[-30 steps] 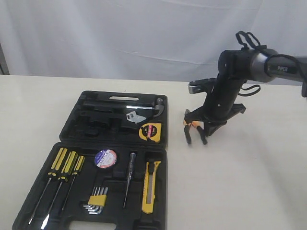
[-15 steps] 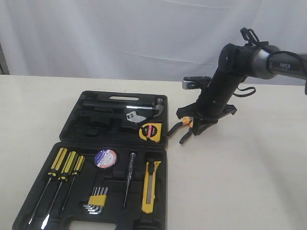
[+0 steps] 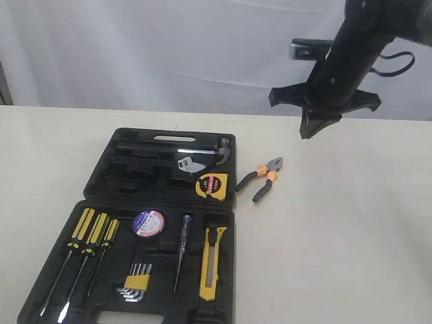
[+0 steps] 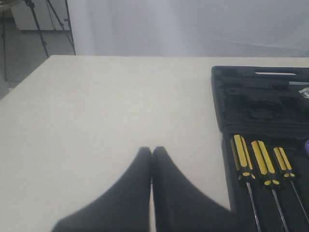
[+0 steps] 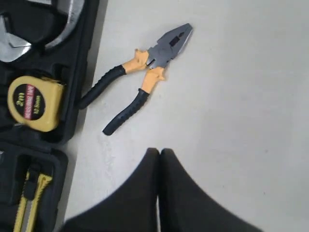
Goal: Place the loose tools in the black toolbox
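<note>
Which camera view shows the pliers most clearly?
The right wrist view: the pliers lie whole and large on the table, handles spread, beside the black toolbox. The exterior view shows them too, but small. The left wrist view does not show them.

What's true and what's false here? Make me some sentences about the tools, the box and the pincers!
1. The pliers lie inside the toolbox. False: they lie on the table beside it.
2. The tape measure sits in the toolbox. True.
3. The right pincer holds the pliers. False: it is shut and empty, raised above the table.
4. The knife sits in the toolbox. True.
5. The left pincer is open. False: it is shut.
</note>
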`<move>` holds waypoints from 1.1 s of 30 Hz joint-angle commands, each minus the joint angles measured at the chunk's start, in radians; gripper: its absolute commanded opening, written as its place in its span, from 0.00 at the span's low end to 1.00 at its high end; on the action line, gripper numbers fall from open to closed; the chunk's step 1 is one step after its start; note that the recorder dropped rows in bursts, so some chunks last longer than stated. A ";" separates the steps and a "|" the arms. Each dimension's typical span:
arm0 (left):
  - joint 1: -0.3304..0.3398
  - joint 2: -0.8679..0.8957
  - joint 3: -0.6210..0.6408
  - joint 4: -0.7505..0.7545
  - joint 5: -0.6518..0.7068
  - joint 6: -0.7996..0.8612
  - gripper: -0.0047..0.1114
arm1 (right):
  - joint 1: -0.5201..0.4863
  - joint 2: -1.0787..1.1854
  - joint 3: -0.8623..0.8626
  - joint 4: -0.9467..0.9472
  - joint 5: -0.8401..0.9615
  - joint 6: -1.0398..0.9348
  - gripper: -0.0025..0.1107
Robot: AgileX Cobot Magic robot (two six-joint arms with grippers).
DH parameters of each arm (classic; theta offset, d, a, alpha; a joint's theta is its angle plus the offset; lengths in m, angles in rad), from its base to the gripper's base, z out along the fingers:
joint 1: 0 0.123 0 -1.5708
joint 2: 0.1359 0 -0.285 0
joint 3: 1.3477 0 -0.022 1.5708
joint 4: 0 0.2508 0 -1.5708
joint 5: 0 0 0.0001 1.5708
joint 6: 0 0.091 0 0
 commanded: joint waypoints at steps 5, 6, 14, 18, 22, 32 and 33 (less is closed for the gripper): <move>-0.005 -0.001 0.003 -0.008 -0.008 -0.004 0.04 | -0.001 -0.178 0.006 0.016 0.063 0.087 0.02; -0.005 -0.001 0.003 -0.008 -0.008 -0.004 0.04 | -0.001 -0.187 0.006 0.033 0.063 0.091 0.02; -0.005 -0.001 0.003 -0.008 -0.008 -0.004 0.04 | -0.001 -0.220 0.006 0.116 0.063 0.127 0.02; -0.005 -0.001 0.003 -0.008 -0.008 -0.004 0.04 | -0.001 -0.220 0.006 0.116 0.063 0.125 0.02; -0.005 -0.001 0.003 -0.008 -0.008 -0.004 0.04 | -0.001 -0.220 0.006 0.116 0.063 0.125 0.02; -0.005 -0.001 0.003 -0.008 -0.008 -0.004 0.04 | -0.001 -0.220 0.006 0.112 0.063 0.125 0.02; -0.005 -0.001 0.003 -0.008 -0.008 -0.004 0.04 | -0.001 -0.220 0.006 0.112 0.063 0.125 0.02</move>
